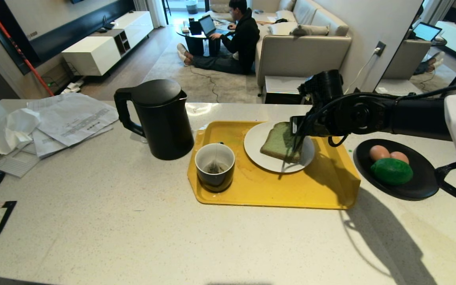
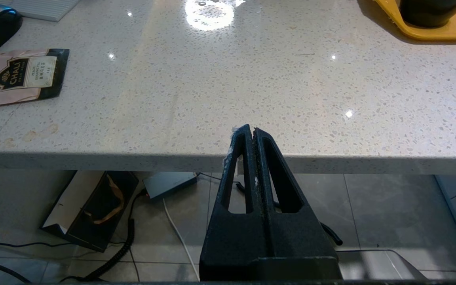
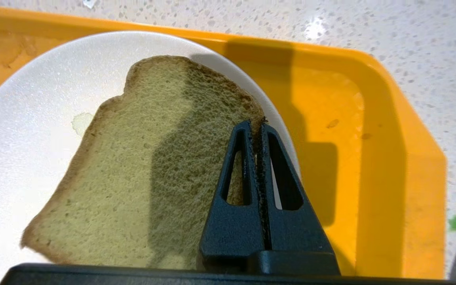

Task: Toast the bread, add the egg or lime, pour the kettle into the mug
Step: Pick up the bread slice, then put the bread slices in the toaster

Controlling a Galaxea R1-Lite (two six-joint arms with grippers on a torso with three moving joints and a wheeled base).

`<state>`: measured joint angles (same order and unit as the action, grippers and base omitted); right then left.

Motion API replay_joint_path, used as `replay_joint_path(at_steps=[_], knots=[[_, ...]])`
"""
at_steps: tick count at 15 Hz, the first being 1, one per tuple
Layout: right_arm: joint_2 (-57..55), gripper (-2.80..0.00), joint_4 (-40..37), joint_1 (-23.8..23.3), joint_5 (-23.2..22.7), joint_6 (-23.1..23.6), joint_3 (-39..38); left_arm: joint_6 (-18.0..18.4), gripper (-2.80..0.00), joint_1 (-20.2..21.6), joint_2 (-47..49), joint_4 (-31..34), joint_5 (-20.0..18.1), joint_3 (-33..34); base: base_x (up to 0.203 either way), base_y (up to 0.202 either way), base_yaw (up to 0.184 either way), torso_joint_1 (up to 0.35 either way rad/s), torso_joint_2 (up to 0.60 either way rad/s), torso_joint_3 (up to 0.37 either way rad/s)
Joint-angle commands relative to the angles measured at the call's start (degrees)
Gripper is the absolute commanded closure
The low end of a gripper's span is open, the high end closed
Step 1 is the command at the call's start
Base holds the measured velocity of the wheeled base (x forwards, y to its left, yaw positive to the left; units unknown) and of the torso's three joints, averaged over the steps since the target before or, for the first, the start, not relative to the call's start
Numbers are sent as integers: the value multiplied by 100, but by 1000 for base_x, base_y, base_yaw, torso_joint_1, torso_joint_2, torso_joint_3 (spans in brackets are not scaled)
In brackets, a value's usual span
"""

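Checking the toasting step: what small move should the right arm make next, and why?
Probably lift straight up a little. The right gripper looks shut on the edge of the bread, which is on the white plate, so it must clear the plate first.

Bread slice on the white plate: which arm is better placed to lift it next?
Right. The right gripper is shut on the bread edge over the plate; the left gripper sits off the counter edge.
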<state>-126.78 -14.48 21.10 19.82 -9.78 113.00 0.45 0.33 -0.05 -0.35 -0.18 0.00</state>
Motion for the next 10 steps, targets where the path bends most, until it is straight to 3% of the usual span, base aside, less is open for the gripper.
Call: replay_joint_path(at_steps=[1,10], knots=[[256,0,-11,-17,10,-7,-76,-1,0,11,-4,-8,1,0,0,0,0,0,0,0],[1759,0,-65,-18,18,10,-854,-1,0,4,-4,-4,1,0,0,0,0,0,0,0]])
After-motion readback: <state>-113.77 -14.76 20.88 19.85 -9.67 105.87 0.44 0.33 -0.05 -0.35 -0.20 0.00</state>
